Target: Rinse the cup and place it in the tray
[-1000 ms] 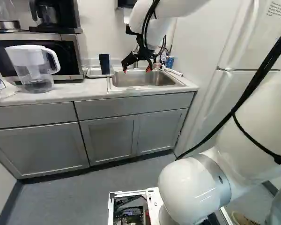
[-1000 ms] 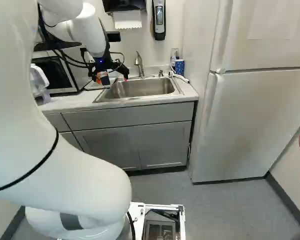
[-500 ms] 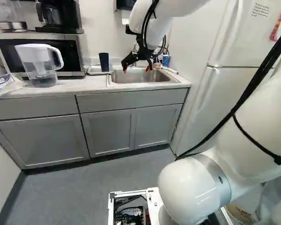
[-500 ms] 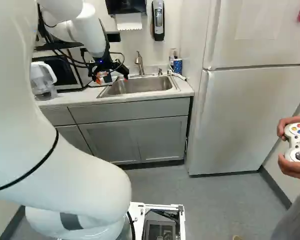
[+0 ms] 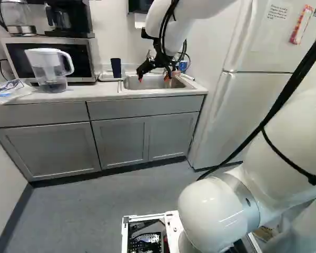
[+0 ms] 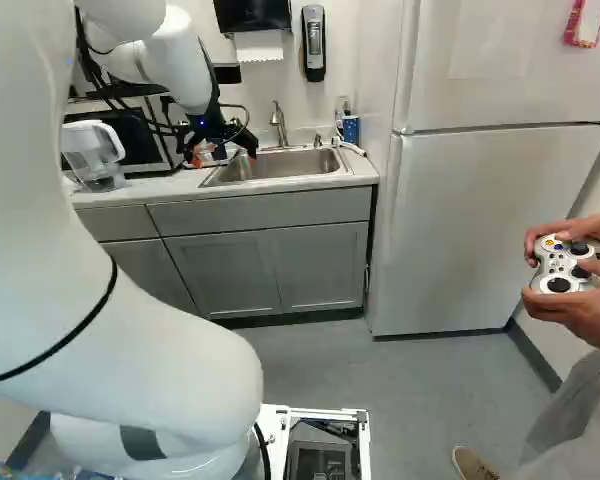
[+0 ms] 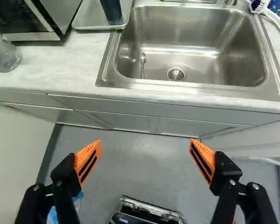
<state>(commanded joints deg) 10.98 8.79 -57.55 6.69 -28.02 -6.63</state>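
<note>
My gripper [image 5: 154, 78] hangs in front of the sink in the left base view. In the wrist view the gripper [image 7: 145, 144] is open, its orange pads wide apart, with only floor showing between them. The dark blue cup [image 7: 112, 10] stands on the grey tray [image 7: 89, 17], on the counter beside the sink. Both the cup [image 5: 116, 68] and the tray [image 5: 106, 78] also show left of the gripper in the left base view. The metal sink [image 7: 224, 51] lies ahead of the fingers, a drain in its floor.
A pitcher [image 5: 50, 71] stands before the microwave [image 5: 84, 58]. Behind the sink rises a faucet [image 6: 278, 122]; a brush [image 7: 259, 5] and a dotted blue cup [image 6: 351, 128] are at its far right corner. The fridge [image 6: 480, 230] is at right, near a person's hands with a controller.
The base has moved: counter and cabinets sit higher and look farther off, and the fridge has shifted left. The arm keeps its pose against its base joint, the gripper still open.
</note>
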